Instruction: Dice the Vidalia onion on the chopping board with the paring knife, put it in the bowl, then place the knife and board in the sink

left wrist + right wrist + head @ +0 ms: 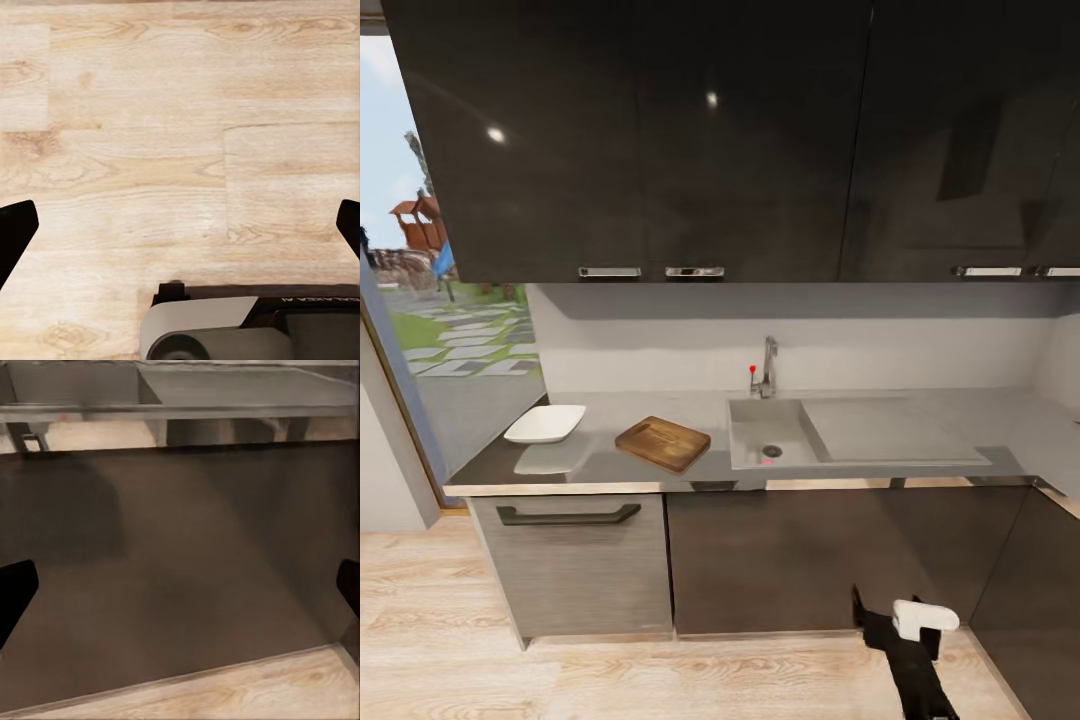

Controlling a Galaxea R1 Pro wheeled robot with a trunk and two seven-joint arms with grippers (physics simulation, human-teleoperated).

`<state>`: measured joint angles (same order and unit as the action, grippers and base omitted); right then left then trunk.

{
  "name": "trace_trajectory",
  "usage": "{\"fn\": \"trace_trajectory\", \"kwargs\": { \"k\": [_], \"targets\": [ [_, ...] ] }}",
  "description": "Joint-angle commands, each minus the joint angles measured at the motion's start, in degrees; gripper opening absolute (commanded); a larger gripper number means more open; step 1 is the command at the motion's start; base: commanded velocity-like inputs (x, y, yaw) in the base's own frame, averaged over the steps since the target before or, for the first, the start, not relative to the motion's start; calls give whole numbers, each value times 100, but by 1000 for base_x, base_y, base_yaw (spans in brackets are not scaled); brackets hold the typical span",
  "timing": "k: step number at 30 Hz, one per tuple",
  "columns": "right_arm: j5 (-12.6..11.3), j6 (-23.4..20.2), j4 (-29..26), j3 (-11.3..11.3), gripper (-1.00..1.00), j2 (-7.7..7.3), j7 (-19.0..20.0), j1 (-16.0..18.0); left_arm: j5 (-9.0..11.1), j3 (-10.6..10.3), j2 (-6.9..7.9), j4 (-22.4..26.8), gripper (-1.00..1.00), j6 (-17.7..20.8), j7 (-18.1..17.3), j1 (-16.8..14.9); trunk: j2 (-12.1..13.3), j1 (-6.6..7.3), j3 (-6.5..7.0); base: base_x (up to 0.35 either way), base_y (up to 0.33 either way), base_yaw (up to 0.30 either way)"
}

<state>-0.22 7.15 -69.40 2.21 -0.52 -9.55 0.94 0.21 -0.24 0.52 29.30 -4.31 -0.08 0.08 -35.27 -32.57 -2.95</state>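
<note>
Head view: countertop (920, 400) runs under dark wall cabinets (660, 140). Sink (775, 432) recessed right of centre, tap (767, 370) behind it. Onion not discernible in the basin. Chopping board (663, 442) lies flat left of the sink, apart from it. White bowl (545, 423) sits further left near the counter end. Knife not discernible.

Right arm (910, 650) low, before the base cabinets (780, 560), well below the sink.

Right gripper (180, 589): fingers wide apart, empty, facing a cabinet door. Left gripper (180, 232): fingers wide apart, empty, over wood floor (180, 112).
</note>
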Motion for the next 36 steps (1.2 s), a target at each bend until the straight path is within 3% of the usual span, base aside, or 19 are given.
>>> {"fn": "trace_trajectory", "kwargs": {
  "k": [1, 4, 6, 12, 16, 22, 23, 24, 28, 30, 32, 36],
  "targets": [
    [-4, -155, -260, -8, 100, -2, -37, 8, 3, -2, 1, 7, 100, -8, -1, 1, -8, -2, -9, 0, 0, 0],
    [-5, -641, -848, -14, 100, 9, -85, 115, -1, -2, 1, 6, 100, -8, -1, 1, -8, -2, -9, 0, 0, 0],
    [-1, -1296, -1196, -61, 100, 121, -158, 534, -3, -2, 1, 6, 100, -8, -1, 1, -8, -2, -9, 0, 0, 0],
    [174, -2434, -1273, -332, 100, 463, -442, 1771, -3, -2, 9, 6, 100, -8, -1, 1, -8, -2, -9, 0, 0, 0],
    [221, -3066, -1081, -402, 100, 605, -550, 2512, -3, -2, 4, 6, 100, -8, -1, 1, -8, -2, -9, 0, 0, 0],
    [232, -3413, 128, -421, 100, 736, -575, 3728, 4, -2, 1, 6, 100, -8, -1, 1, -8, -2, -9, 0, 0, 0],
    [232, -3426, 501, -421, 100, 752, -575, 4006, 5, -2, 1, 6, 100, -8, -1, 1, -8, -2, -9, 0, 0, 0],
    [228, -3438, 1520, -422, 100, 772, -568, 4767, 1, -2, 1, 6, 100, -8, -1, 1, -8, -2, -9, 0, 0, 0],
    [220, -3436, 2727, -423, 100, 783, -541, 5676, -2, -2, 1, 6, 100, -8, -1, 1, -8, -2, -9, 26, 0, 0],
    [212, -3450, 3035, -423, 100, 786, -491, 5911, 0, -2, 1, 6, 100, -8, -1, 1, -8, -2, -9, 108, 0, 0],
    [208, -3467, 3299, -423, 100, 795, -141, 6120, 4, -2, 1, 6, 100, -8, -1, 1, -8, -2, -9, 232, 0, 0],
    [215, -3510, 3398, -432, 100, 800, 638, 6198, 0, 1, 1, 6, 100, -8, -1, 1, -8, -2, -9, 303, 0, 0]
  ]
}}
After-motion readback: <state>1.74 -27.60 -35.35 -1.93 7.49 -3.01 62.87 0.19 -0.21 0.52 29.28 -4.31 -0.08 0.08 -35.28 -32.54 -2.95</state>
